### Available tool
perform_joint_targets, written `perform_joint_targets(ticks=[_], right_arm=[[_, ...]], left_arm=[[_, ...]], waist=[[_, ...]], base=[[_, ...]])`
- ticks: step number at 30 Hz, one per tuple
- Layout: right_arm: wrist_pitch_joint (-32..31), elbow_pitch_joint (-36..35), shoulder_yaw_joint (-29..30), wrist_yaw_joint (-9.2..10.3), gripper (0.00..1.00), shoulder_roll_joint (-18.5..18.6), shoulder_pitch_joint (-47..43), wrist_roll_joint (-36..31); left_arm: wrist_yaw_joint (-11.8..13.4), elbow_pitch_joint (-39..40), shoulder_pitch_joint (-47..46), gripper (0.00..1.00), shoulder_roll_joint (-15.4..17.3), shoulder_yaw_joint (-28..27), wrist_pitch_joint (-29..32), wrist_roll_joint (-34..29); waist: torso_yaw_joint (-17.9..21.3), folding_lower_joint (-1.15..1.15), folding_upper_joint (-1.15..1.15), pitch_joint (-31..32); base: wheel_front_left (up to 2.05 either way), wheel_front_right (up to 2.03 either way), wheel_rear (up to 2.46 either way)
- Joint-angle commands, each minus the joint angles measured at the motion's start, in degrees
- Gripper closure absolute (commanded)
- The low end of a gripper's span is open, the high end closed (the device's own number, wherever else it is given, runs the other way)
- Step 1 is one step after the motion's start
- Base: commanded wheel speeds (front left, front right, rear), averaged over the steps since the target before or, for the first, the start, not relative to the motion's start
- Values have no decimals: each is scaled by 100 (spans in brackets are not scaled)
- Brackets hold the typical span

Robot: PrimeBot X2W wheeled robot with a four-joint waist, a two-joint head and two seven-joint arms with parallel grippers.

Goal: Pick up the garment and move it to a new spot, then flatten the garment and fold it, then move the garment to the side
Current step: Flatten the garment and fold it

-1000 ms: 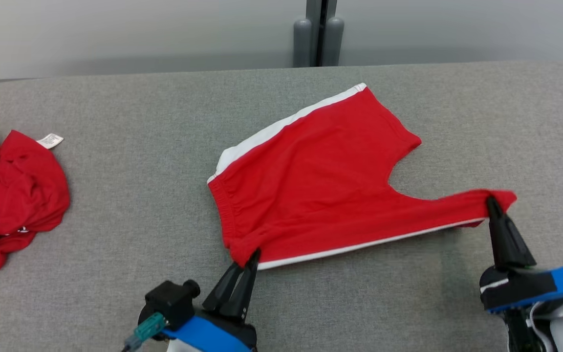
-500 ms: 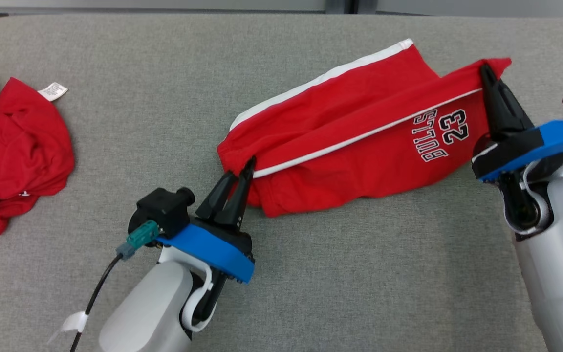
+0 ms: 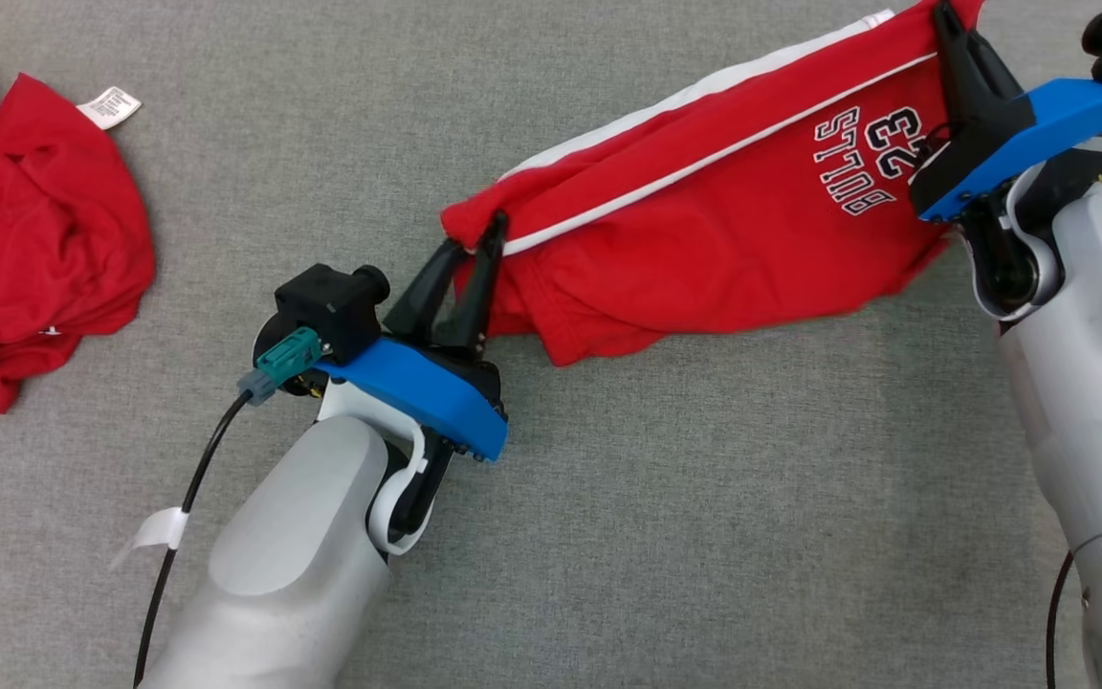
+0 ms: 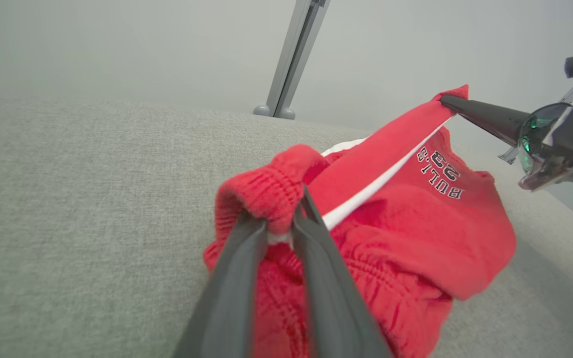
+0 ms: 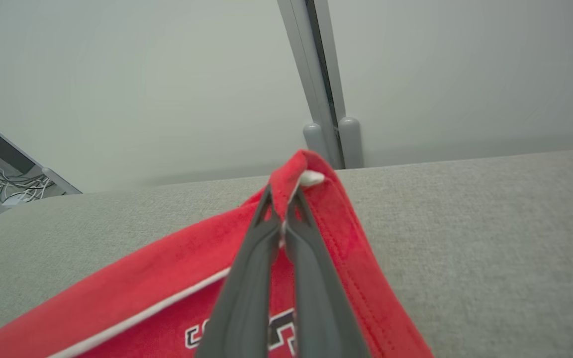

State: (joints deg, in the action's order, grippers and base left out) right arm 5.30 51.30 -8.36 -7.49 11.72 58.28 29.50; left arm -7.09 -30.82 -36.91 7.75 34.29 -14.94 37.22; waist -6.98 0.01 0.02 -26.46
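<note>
Pinched nearly closed with the left gripper (image 3: 479,234) on the elastic waistband corner of the red shorts (image 3: 704,249), above the middle of the grey table (image 3: 608,526). Clamped tight with the right gripper (image 3: 943,11) on a leg-hem corner, toward the far right corner. Stretched between the 2 grips, lower half sagging; contact with the table unclear. "BULLS 23" print facing up near the right grip. Crumpled at the left edge, well apart: 1 more red garment (image 3: 25,239), white tag showing.

The shorts (image 3: 704,258) are red with white side stripes and black, white-edged lettering, the tabletop (image 3: 704,526) speckled grey, the fingers (image 3: 482,282) dark grey, the heap (image 3: 34,239) red.
</note>
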Motion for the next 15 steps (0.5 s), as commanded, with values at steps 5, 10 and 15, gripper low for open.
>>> perform_joint_targets(ticks=[5, 10, 15], right_arm=[[320, 539, -277, -1, 0, 47, 231, -30], [497, 821, -551, -2, 0, 253, 26, 66], [530, 987, -857, -2, 0, 644, -183, 125]], left_arm=[[-34, -50, -5, 0, -87, -139, -31, -164], [-43, 182, 374, 0, -3, -242, -32, -421], [60, 656, 864, 0, 123, -568, -31, -666]], waist=[[-34, -1, -2, 68], [-27, -1, -2, 253], [-103, -1, -2, 391]], base=[[0, 0, 0], [0, 0, 0], [0, 0, 0]])
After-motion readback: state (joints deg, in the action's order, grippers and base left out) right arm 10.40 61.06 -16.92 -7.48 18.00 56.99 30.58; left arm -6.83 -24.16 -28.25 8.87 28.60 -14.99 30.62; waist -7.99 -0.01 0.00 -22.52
